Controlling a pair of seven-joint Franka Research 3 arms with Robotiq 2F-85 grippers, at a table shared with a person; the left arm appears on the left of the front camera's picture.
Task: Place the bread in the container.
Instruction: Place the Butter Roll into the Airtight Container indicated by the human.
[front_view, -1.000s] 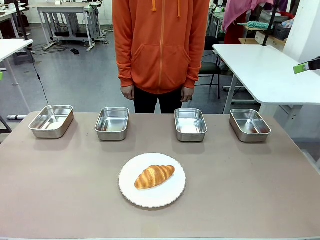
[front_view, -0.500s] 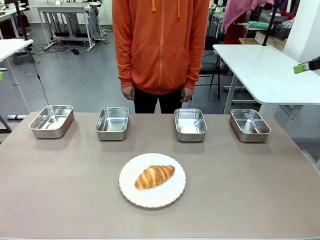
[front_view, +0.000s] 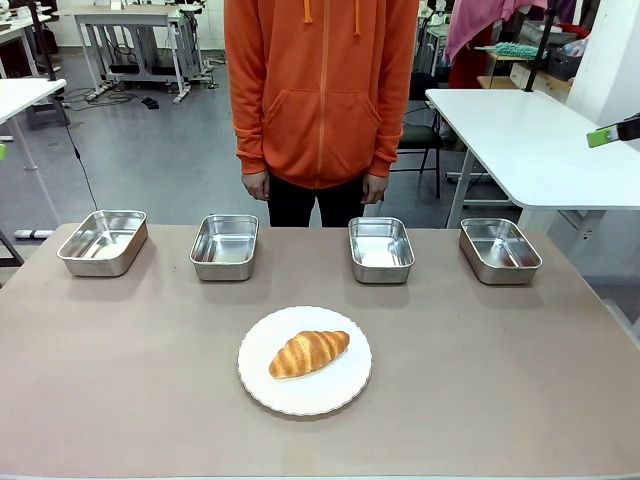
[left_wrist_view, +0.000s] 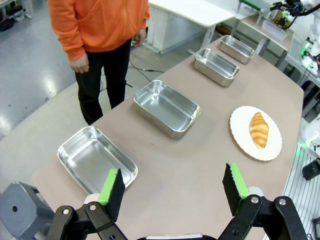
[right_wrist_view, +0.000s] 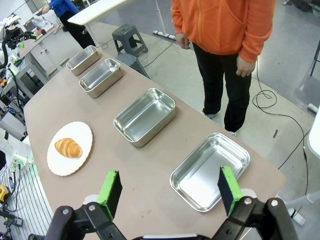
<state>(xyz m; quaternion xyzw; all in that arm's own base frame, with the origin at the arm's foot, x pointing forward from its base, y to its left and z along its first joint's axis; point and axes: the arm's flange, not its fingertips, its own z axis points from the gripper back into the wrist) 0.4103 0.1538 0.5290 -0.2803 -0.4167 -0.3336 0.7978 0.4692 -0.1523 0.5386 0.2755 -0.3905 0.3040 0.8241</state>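
Bread (front_view: 309, 353): on plate (front_view: 345, 395), untouched.
Left gripper (left_wrist_view: 172, 186): jaws wide, empty.
Right gripper (right_wrist_view: 169, 186): jaws wide, empty.
Grasp: straddle bread's short width; close softly.
Pans (front_view: 224, 262): four alike; target unclear.

Containers, stainless steel, rectangular: 4. Reckoned from the plate (front_view: 305, 395): far-left container (front_view: 95, 265) at 10 o'clock, inner-left container (front_view: 222, 272) at 11, inner-right container (front_view: 380, 275) at 1, far-right container (front_view: 500, 275) at 2. Plate, white, round: 1. Bread (front_view: 309, 353), croissant: 1. Surface (front_view: 120, 400), brown: 1. Person (front_view: 320, 90), orange top: 1; hands: 2, one hand (front_view: 256, 184), other hand (front_view: 374, 187). Grippers: 2, left gripper (left_wrist_view: 172, 172), right gripper (right_wrist_view: 168, 172); green-padded fingers (left_wrist_view: 111, 189): 2 apiece, 4 in all.
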